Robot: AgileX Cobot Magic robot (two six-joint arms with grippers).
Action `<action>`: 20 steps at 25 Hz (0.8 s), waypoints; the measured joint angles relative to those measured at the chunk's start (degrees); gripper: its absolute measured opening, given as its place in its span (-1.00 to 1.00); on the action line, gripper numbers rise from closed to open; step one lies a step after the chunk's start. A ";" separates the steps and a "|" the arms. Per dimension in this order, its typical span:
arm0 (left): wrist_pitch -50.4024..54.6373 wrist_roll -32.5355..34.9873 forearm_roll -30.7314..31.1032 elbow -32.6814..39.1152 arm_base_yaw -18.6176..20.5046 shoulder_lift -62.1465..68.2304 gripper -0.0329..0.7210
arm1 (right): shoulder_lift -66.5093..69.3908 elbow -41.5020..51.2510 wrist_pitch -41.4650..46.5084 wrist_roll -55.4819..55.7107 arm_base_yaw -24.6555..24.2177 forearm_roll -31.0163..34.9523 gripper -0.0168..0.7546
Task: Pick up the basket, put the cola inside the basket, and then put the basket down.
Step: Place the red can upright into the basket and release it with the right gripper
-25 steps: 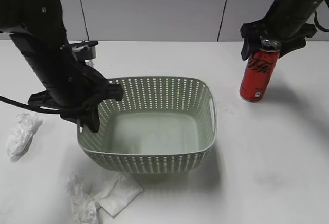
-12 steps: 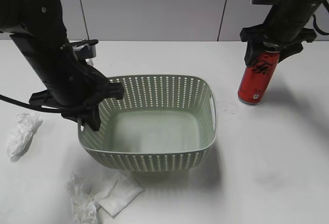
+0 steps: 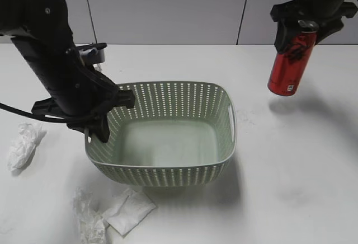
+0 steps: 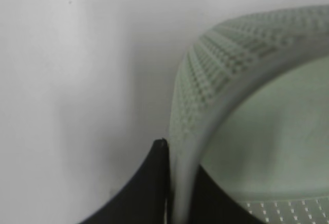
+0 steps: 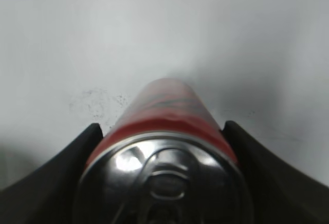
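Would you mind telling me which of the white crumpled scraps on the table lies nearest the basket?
The flat folded scrap just in front of the basket, close under its near wall. The crumpled one beside it sits further left, and the third lies off by the left edge.

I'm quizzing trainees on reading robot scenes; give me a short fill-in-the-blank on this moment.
1. The right gripper holds the cola by its ____ end.
2. The cola hangs ____ the table, not touching it.
3. The left gripper grips the basket by its ____.
4. The inside of the basket is ____.

Missing words: top; above; rim; empty
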 joint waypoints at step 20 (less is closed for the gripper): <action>-1.04 0.00 -2.38 -0.38 0.00 0.00 -0.92 | -34.71 23.48 0.36 -2.22 0.00 0.06 0.36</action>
